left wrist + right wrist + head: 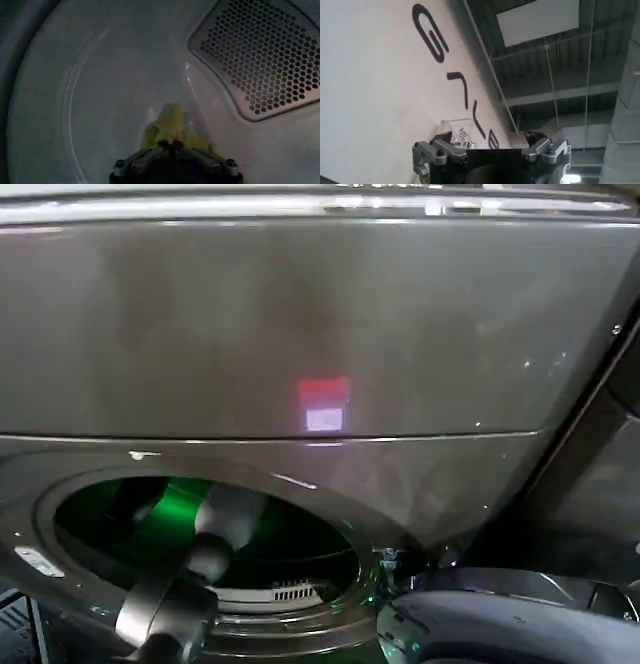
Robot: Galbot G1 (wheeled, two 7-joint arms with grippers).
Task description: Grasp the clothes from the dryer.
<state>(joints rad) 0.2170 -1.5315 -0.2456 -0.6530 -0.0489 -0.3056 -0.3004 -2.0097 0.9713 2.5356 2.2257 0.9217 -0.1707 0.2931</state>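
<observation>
The dryer (pixel 300 334) takes up nearly everything ahead of me, brown-grey front w/ the round porthole (pixel 200 554) low down. My left arm (pixel 190 584) goes thru that opening into the steel drum (pixel 100 90), pale curved wall, w/ a perforated vent panel (pixel 260 55) on the back.

The clothes (pixel 170 127) are a small yellow-green bundle inside the drum, right at the tips of my left claw (pixel 172 146). The fingers look drawn narrow and the fabric bunches up between them, so I judge I'm pinching it, tho the contact itself is dim.

Handling, my guess: light, soft, limp. It'll sag and drape, not hold shape. Cloth won't be slick, but a thin pinch on one fold could slide out. Best hold is deep into the thickest bunch, not a loose edge. Nothing fragile here.

My right claw (pixel 490 150) is parked outside beside a pale panel w/ dark lettering, fingers spread wide, holding nothing.

Hard to tell: how much cloth hangs under my left claw, cut off by its body; whether any drags on the drum; drum floor is too dark.
</observation>
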